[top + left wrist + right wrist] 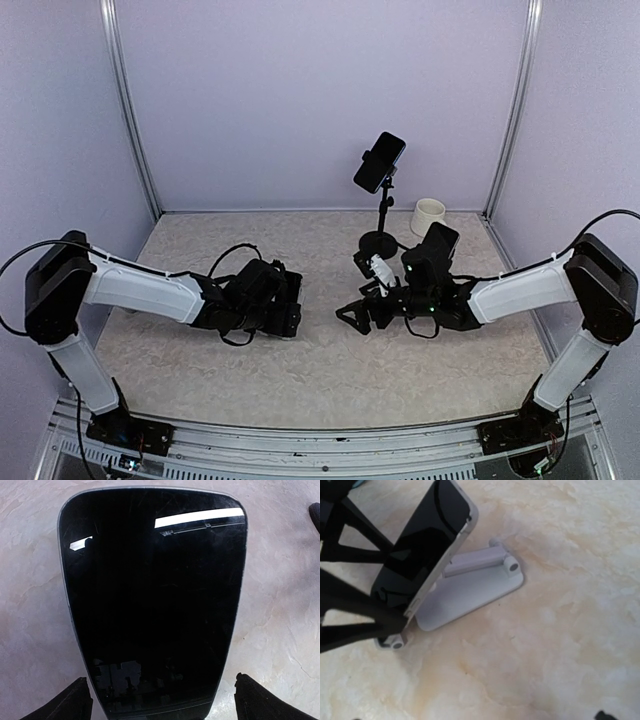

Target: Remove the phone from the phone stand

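Pale marbled table (570,630) fills the right wrist view. The left gripper (397,585) has its black fingers (390,620) on either side of the phone (420,550), which leans on the white stand (470,587) just ahead. They don't pinch it yet. In its own view the left gripper (165,702) is spread wide, only its tips (70,705) showing, over the same phone (150,595), its near end cut off.

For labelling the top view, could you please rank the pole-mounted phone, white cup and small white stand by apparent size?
1. pole-mounted phone, raised nearer the camera
2. white cup
3. small white stand, partly hidden
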